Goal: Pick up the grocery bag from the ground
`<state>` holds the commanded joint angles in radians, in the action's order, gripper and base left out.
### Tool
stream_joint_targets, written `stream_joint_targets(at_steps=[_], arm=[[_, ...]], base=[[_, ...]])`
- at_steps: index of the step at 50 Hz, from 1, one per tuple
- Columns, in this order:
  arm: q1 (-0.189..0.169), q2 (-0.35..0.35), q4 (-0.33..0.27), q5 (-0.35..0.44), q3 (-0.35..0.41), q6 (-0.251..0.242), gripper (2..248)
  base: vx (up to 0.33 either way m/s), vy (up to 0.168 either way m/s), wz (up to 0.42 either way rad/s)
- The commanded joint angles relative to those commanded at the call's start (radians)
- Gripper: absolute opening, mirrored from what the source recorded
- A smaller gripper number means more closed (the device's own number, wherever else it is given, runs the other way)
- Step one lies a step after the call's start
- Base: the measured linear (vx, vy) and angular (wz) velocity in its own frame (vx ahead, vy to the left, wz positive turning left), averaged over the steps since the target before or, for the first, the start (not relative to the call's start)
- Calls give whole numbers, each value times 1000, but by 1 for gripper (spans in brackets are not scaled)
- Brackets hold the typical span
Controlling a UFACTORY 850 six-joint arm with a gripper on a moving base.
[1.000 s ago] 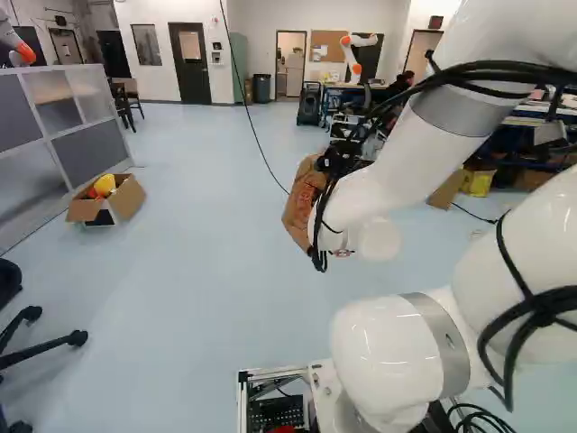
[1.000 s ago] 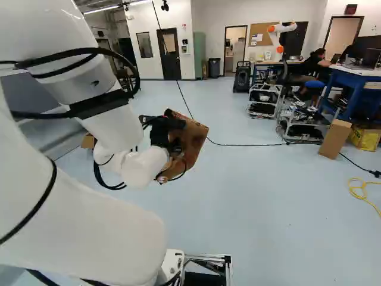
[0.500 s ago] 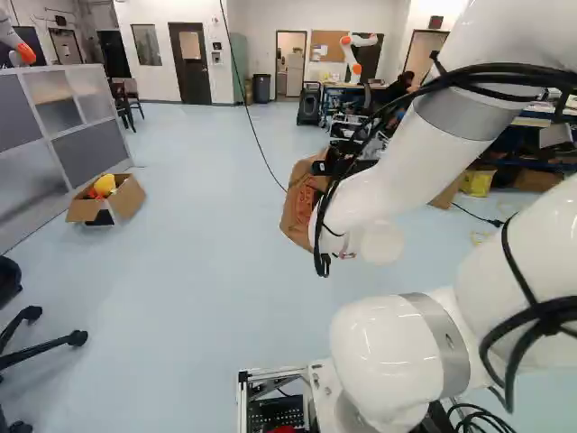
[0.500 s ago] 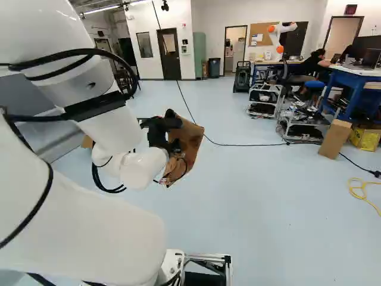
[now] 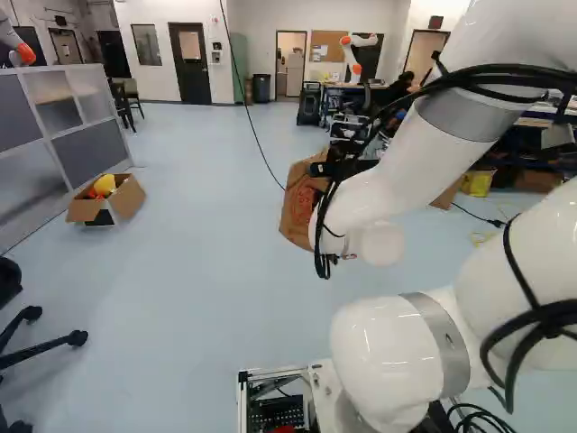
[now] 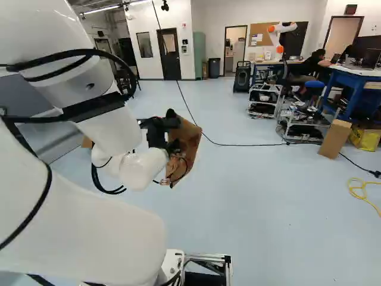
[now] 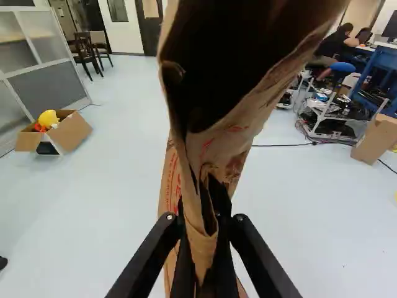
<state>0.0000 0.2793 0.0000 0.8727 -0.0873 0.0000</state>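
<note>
Above the floor [image 5: 216, 298], a brown paper grocery bag [image 5: 300, 209] is held, its crumpled wall pinched between both fingers of the gripper [image 6: 158, 132]. Beside the partition [image 5: 88, 155], a cardboard box [image 5: 131, 197] is seen.

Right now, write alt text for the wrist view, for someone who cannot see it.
The black gripper clamps a crumpled brown paper bag between its two fingers, the bag's dark mouth gaping. Beyond, on the pale floor, a cardboard box holding something yellow stands near a grey partition.

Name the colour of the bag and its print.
Brown paper bag with red print; shows best in the wrist view.
</note>
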Motion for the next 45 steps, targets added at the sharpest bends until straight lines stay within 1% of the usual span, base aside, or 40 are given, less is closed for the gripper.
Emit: stream_joint_targets(at_steps=[45], arm=[[0,0,0,0,0,0,25]], base=[[0,0,0]])
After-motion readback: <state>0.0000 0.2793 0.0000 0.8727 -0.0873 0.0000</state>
